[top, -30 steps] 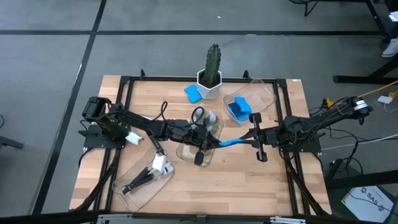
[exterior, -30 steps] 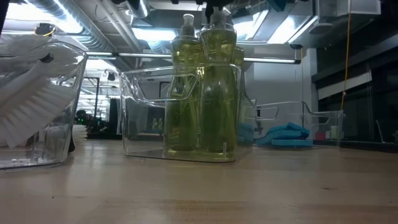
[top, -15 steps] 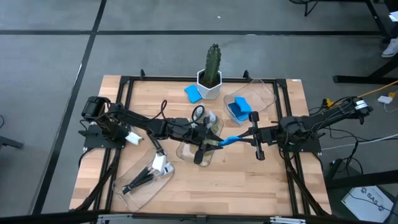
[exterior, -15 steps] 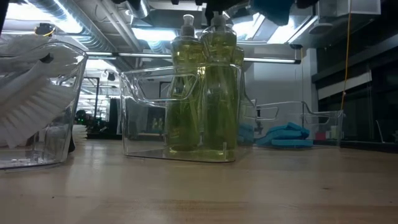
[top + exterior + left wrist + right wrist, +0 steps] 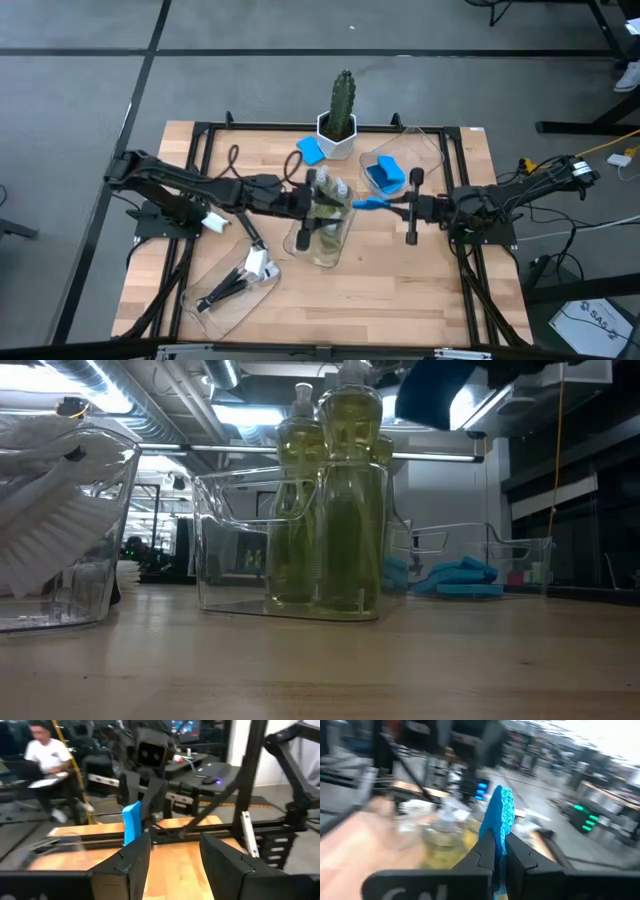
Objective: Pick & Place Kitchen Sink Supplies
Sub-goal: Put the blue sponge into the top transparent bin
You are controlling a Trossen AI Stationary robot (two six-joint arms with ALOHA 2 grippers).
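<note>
Several clear bottles of yellow-green liquid [image 5: 330, 208] [image 5: 345, 500] stand upright in a clear tray [image 5: 322, 250] at mid-table. My left gripper [image 5: 322, 203] [image 5: 172, 860] hovers above them, open and holding nothing. My right gripper [image 5: 378, 205] [image 5: 498, 847] is just right of the bottles, shut on a blue sponge [image 5: 363, 203] [image 5: 497, 812] [image 5: 131, 822] [image 5: 435, 390]. Another blue sponge [image 5: 311, 150] lies on the table by the cactus. A third [image 5: 385, 172] lies in the far right tray. Brushes [image 5: 240, 280] [image 5: 45, 530] lie in the near left tray. My right gripper pinches the blue sponge between its two fingers by the end nearest the arm [image 5: 496, 840]. The fingers come level from the table's right. The sponge stands on edge, sticks out past the fingertips toward the bottles, and is lifted clear of the table.
A cactus in a white pot [image 5: 340, 120] stands at the far middle. The clear far right tray [image 5: 420, 155] and the near left brush tray [image 5: 225, 300] flank the centre. Black frame rails [image 5: 200, 180] border the wooden top; bare wood lies near right [image 5: 400, 290].
My left arm has risen and drawn back a little toward the table's left, away from the bottle tray; the bottles stay in the tray. My right gripper has carried the sponge toward the far edge and slightly left, still shut on it.
</note>
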